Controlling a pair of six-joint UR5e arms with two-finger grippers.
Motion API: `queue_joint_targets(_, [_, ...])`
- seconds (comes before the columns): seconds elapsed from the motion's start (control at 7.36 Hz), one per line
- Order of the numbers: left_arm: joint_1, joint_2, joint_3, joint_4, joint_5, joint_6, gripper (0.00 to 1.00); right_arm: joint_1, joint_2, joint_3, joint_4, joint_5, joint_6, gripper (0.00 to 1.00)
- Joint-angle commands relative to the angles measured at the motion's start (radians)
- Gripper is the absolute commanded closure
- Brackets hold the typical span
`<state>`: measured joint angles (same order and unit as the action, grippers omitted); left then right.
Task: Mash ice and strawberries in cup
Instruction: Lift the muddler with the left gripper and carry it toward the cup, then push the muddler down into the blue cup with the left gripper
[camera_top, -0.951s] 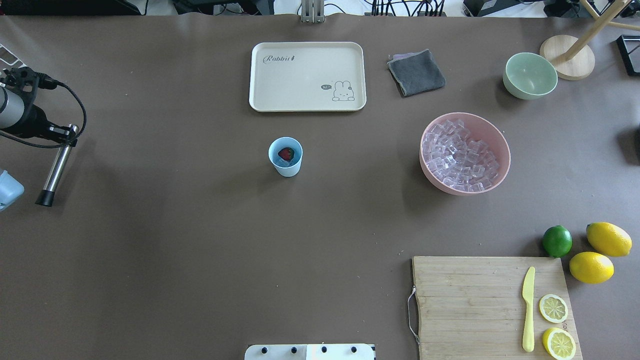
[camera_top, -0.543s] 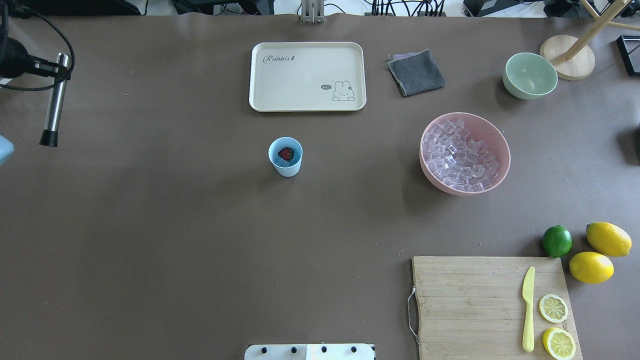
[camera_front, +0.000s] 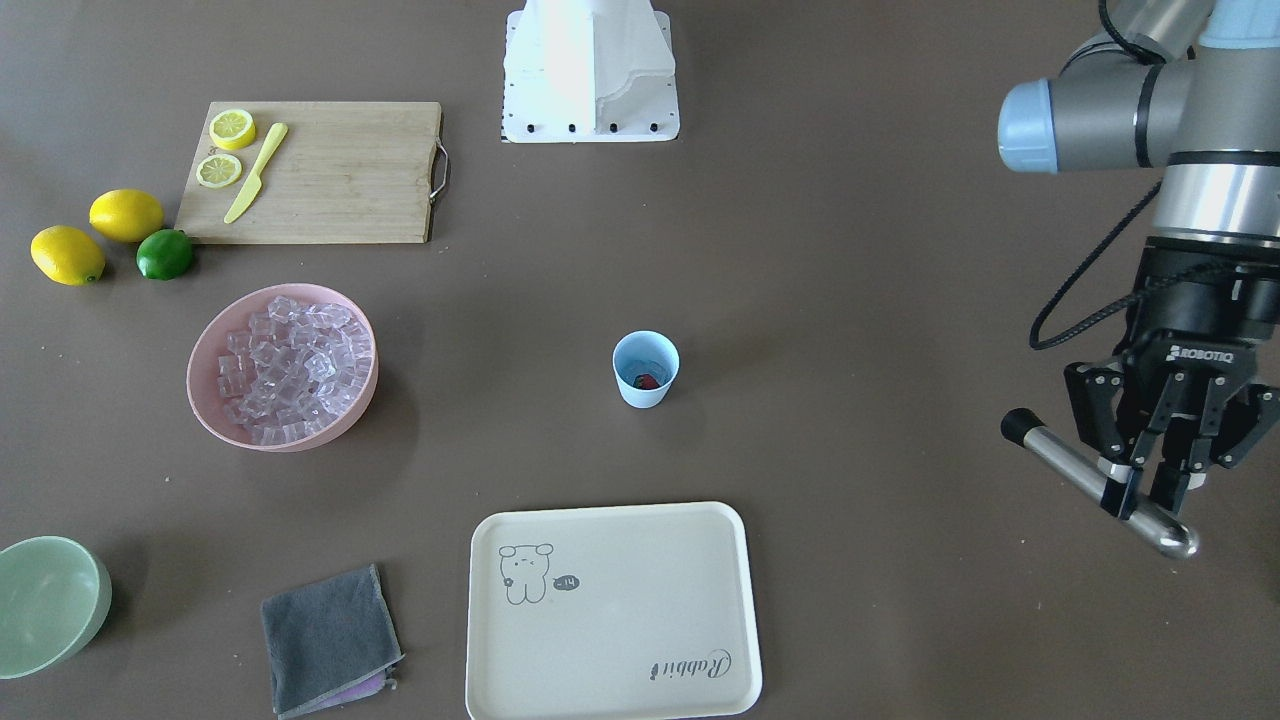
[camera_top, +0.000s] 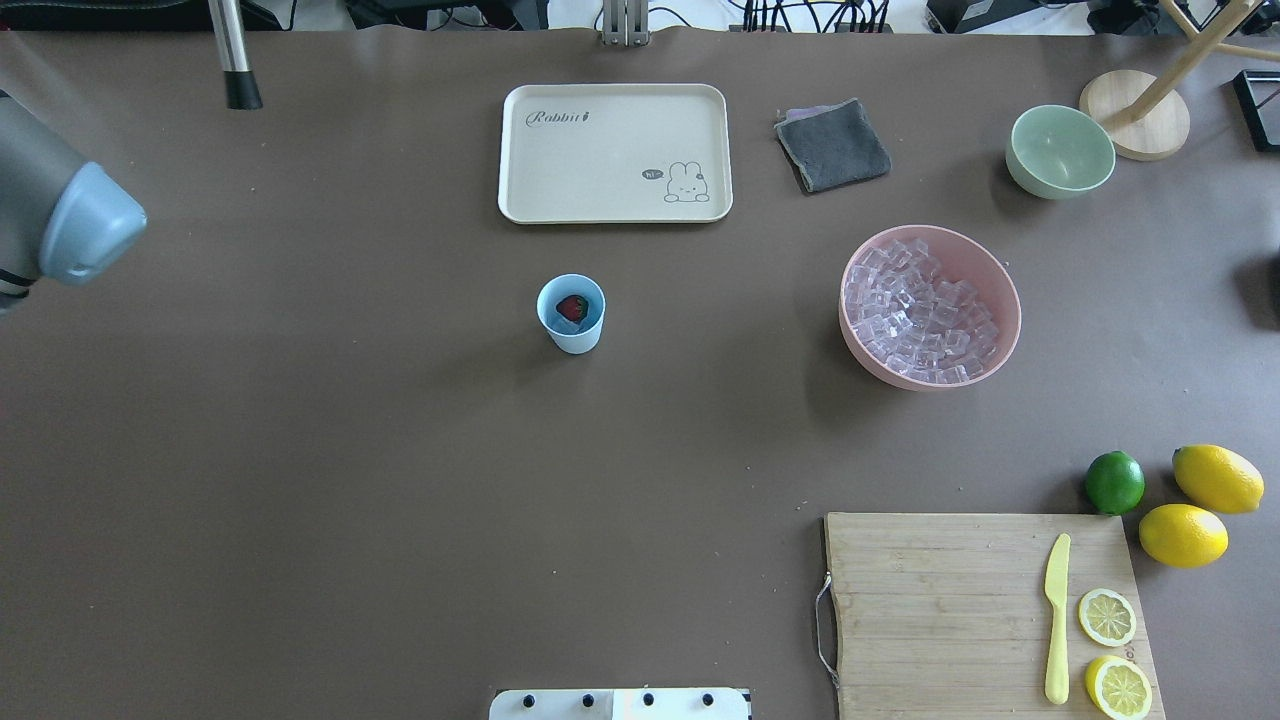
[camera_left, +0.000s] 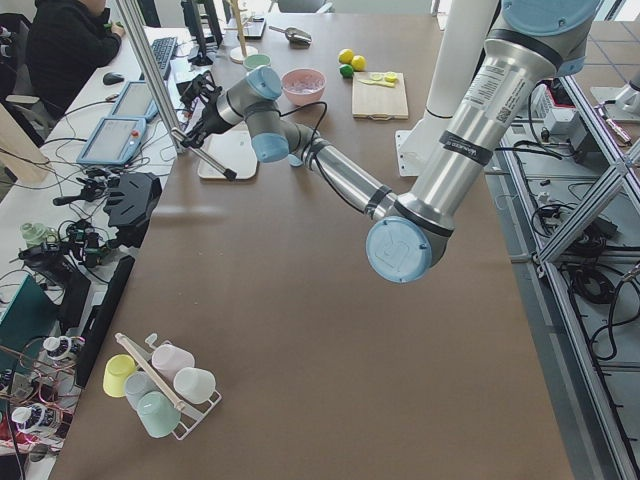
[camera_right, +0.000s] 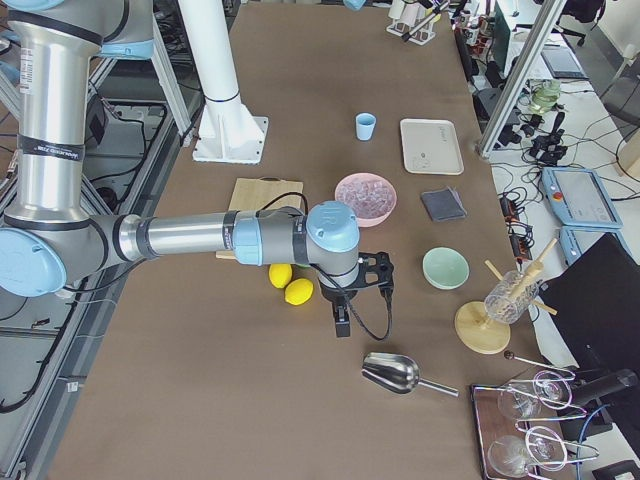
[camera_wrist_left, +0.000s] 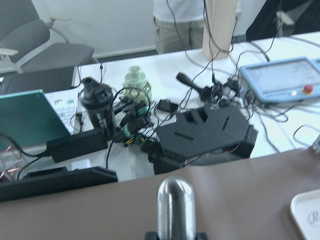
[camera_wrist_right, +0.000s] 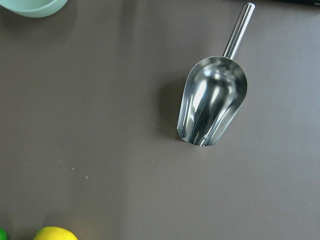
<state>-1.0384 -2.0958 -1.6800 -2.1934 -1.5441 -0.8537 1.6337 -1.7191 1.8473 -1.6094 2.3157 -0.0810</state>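
Note:
The light-blue cup (camera_top: 572, 330) stands mid-table with the red strawberry (camera_top: 572, 307) inside; both also show in the front view, cup (camera_front: 645, 385) and berry (camera_front: 648, 381). The ice (camera_top: 925, 310) fills the pink bowl (camera_top: 1008, 330) to the cup's right. My left gripper (camera_front: 1145, 490) is shut on a steel muddler (camera_front: 1070, 460) with a black tip, held above the table's far left corner, far from the cup. The muddler's tip shows in the overhead view (camera_top: 238, 80). My right gripper (camera_right: 345, 312) hovers near the lemons; it is open.
A cream tray (camera_top: 615, 152), a grey cloth (camera_top: 832, 145) and a pale green bowl (camera_top: 1060, 150) lie along the far side. A cutting board (camera_top: 940, 610) with a knife and lemon slices, a lime (camera_top: 1114, 481) and two lemons sit near right. A metal scoop (camera_wrist_right: 212, 100) lies under the right wrist.
My left arm has carried the muddler away from the robot along the table's left side to the far edge. The cup, berry and bowl have not moved.

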Motion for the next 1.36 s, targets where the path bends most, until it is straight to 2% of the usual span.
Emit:
queue_joint_targets(0.0, [0.234, -0.125, 0.013, 0.071, 0.391, -0.096, 0.71, 0.000, 0.003, 0.000, -0.001, 0.001, 0.001, 0.00])
queue_joint_targets(0.27, [0.329, -0.222, 0.019, 0.152, 0.554, -0.183, 0.71, 0.000, 0.003, 0.000, -0.001, 0.007, 0.001, 0.00])
queue_joint_targets(0.54, [0.469, -0.224, 0.031, 0.141, 0.736, -0.202, 0.71, 0.000, -0.003, -0.002, -0.001, 0.010, 0.001, 0.00])
queue_joint_targets(0.68, [0.528, -0.211, 0.034, 0.142, 0.749, -0.238, 0.71, 0.000, -0.007, -0.002, -0.001, 0.010, 0.001, 0.00])
queue_joint_targets(0.81, [0.591, -0.173, 0.033, 0.129, 0.816, -0.242, 0.71, 0.000, -0.007, -0.003, -0.003, 0.010, 0.001, 0.00])
queue_joint_targets(1.22, [0.638, -0.155, 0.051, 0.092, 0.854, -0.243, 0.71, 0.000, -0.008, -0.003, -0.001, 0.008, 0.001, 0.00])
